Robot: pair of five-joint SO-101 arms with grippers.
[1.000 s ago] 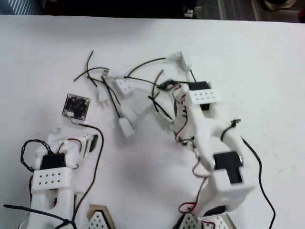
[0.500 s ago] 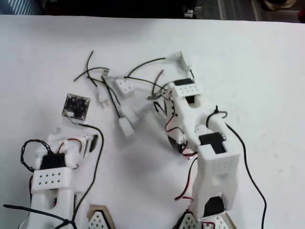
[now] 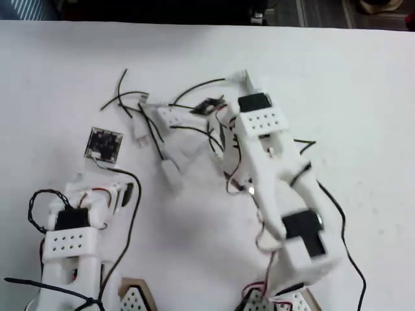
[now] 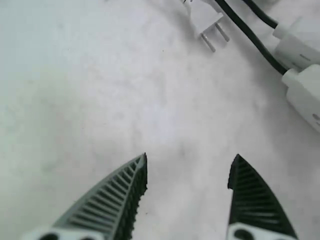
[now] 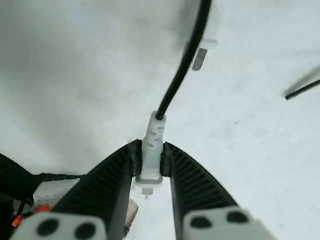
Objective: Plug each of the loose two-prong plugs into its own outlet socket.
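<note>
The right gripper (image 5: 150, 150) was pinched on the white body of a held plug (image 5: 150, 137), one ribbed finger (image 5: 112, 172) pressed to each side. The plug's black cord (image 5: 185, 60) led away over the white table (image 5: 75, 65). In the high view the right arm (image 3: 275, 168) stretched from the near edge toward 12 o'clock, and its tip stood among the tangled cords (image 3: 194, 84) at mid-table. A far socket (image 3: 170, 116) lay just at 9 o'clock of that tip, and a near socket (image 3: 170, 172) lay at 7 o'clock of it. A loose plug (image 3: 139, 133) rested unplugged at 8 o'clock of the far socket, with both prongs bare. Another white plug (image 3: 243, 79) lay at 12 o'clock of the right arm's tip. The left gripper (image 4: 190, 160) was spread wide over bare tabletop and touched nothing. The left arm (image 3: 68, 240) sat in the 7 o'clock corner, with a dark square board (image 3: 104, 144) at 12 o'clock of it. Bare surface ran from the right arm toward 3 o'clock, and from the cords to the table's far edge (image 3: 337, 27) at 12 o'clock. A further bare strip lay between the two arms at 6 o'clock of the sockets.
</note>
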